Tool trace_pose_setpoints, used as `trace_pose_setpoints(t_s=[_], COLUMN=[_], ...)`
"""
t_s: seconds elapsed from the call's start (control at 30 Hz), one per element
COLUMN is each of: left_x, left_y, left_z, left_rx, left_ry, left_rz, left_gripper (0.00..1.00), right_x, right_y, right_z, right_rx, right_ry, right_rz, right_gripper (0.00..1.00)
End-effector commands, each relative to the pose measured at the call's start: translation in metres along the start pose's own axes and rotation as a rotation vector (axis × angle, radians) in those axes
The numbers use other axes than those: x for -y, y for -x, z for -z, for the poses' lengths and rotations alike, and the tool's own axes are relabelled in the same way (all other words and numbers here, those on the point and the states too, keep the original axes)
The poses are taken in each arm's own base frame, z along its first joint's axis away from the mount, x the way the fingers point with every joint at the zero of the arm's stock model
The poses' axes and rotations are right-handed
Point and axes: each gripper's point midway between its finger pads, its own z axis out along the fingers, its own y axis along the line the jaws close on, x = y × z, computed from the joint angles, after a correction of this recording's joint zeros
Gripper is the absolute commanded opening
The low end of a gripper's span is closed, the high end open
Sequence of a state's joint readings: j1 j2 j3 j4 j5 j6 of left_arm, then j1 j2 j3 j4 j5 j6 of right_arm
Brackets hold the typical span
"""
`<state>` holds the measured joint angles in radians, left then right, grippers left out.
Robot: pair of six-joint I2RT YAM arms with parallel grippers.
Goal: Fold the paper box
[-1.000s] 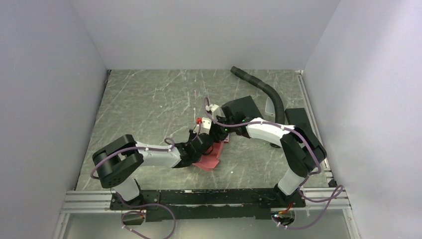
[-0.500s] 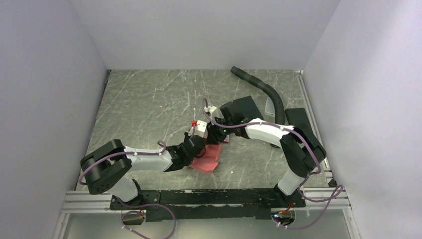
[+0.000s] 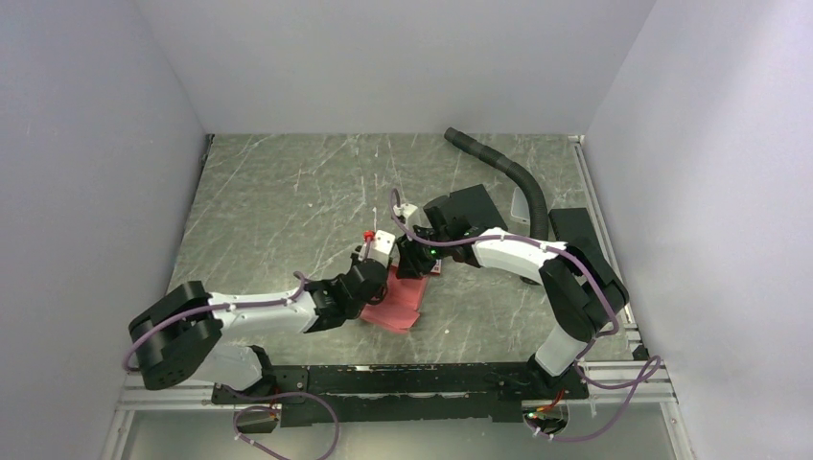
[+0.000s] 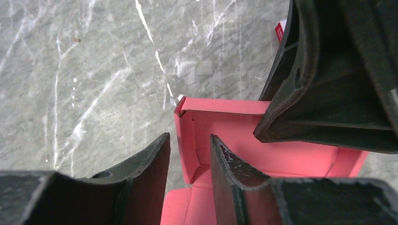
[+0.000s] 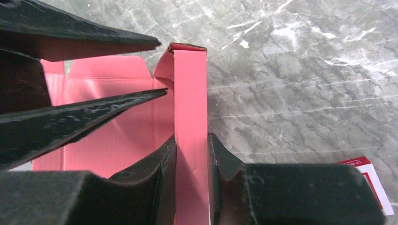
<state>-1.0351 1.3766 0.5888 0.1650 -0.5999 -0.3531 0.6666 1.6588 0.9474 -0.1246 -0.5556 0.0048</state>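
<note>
Right gripper (image 5: 192, 143) on paper box (image 5: 190, 84) wall

The tabletop (image 3: 278, 211) is grey stone-patterned with pale streaks and fills the middle of the overhead view. Plain white walls (image 3: 383, 57) enclose it at left, rear and right. A black ribbed hose (image 3: 508, 168) curves across the upper right. A flat black pad (image 3: 470, 206) lies just left of the hose's lower end. A metal rail (image 3: 163, 383) runs along the bottom edge. A small red-and-white card (image 5: 371, 180) lies flat at lower right of the right wrist view.
</note>
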Motion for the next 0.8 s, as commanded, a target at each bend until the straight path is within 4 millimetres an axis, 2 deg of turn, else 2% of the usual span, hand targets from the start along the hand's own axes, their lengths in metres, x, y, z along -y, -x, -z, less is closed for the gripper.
trace_pose_setpoints(t_s=[0.0,0.07,0.23,0.37,0.67,0.77], left_x=[-0.011,-0.017,-0.019,-0.018,-0.019,-0.022], left_y=[0.021,0.018,0.009,0.007,0.007,0.011], left_z=[0.014,0.018,0.023,0.025,0.028,0.033], left_rx=[0.055,0.053,0.042,0.046,0.048,0.055], left_ry=[0.024,0.037,0.017,0.002,-0.002,0.003], left_rz=[0.050,0.068,0.102,0.121,0.138,0.163], left_gripper=[0.44,0.48,0.49,0.49,0.51,0.55], right_x=[-0.005,-0.005,-0.004,-0.003,-0.003,-0.002], right_y=[0.023,0.023,0.022,0.022,0.023,0.026], right_z=[0.004,0.003,0.003,0.002,0.003,0.006], right_rx=[0.059,0.058,0.054,0.052,0.051,0.057], right_ry=[0.018,0.017,0.014,0.008,0.011,0.004], right_rz=[0.032,0.031,0.030,0.029,0.067,0.096], right_gripper=[0.27,0.27,0.28,0.36,0.41,0.48])
